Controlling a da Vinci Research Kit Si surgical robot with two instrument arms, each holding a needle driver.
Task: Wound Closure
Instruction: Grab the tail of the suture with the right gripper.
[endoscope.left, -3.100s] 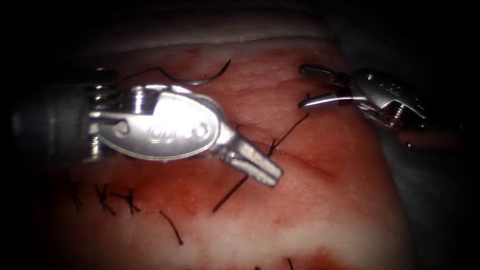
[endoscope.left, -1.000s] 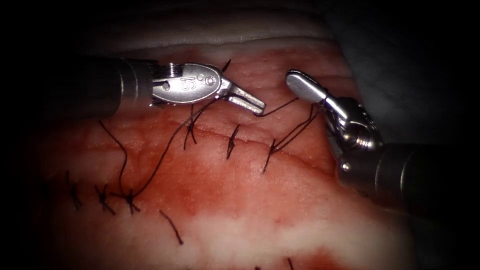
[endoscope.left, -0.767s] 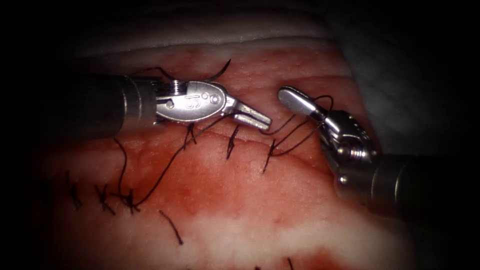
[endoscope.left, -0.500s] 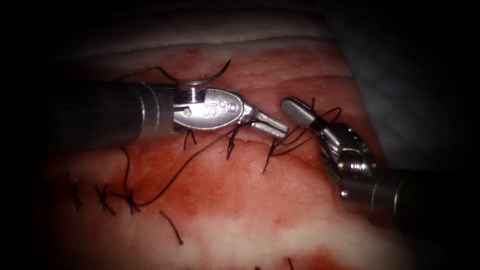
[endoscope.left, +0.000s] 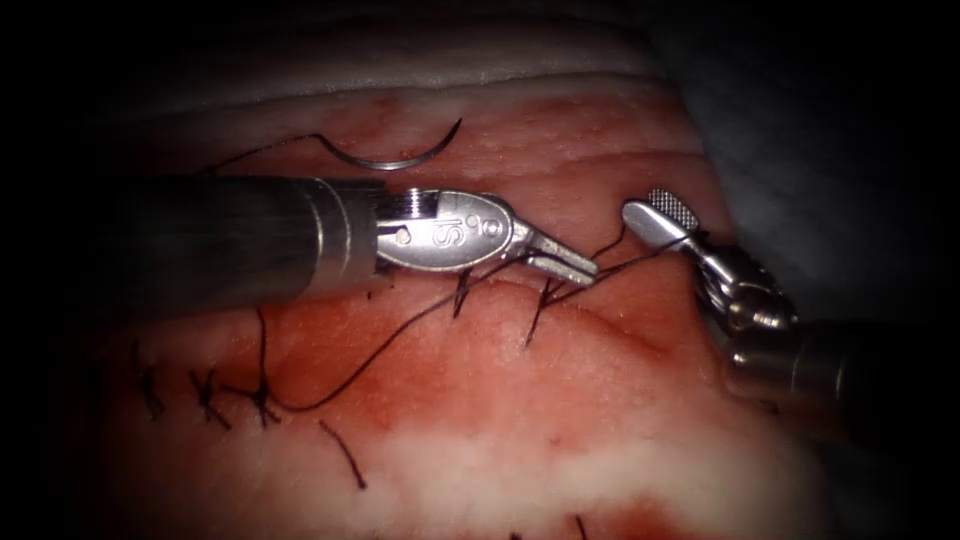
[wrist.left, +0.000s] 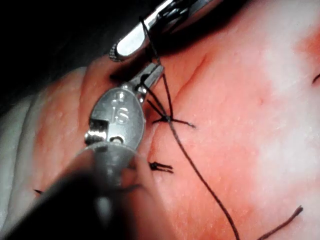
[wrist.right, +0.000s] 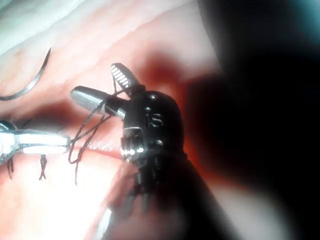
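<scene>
The curved needle (endoscope.left: 395, 158) lies free on top of the tissue (endoscope.left: 560, 400), behind the left tool's shaft on the far left side of the cut (endoscope.left: 620, 322); neither tool holds it and it is not in the tissue. My left tool (endoscope.left: 588, 269) is shut on the thread (endoscope.left: 380, 345) just above the rightmost stitch (endoscope.left: 540, 305). My right tool (endoscope.left: 658, 212) stands open to the right of it, with dark thread looped around its jaws. The right wrist view shows those loops (wrist.right: 87, 132) running from the right tool (wrist.right: 95, 80) to the left tool's tip (wrist.right: 65, 141).
Two tied stitches (endoscope.left: 462, 292) sit along the cut under the left tool, and older knots (endoscope.left: 232, 395) lie at the left. A cut thread end (endoscope.left: 343, 455) rests near the front. Red fluid stains the tissue around the cut.
The left tool moved right and down along the cut, uncovering the needle. The right tool drew back to the right and opened its jaws, straightening the loops of thread between the tools.
</scene>
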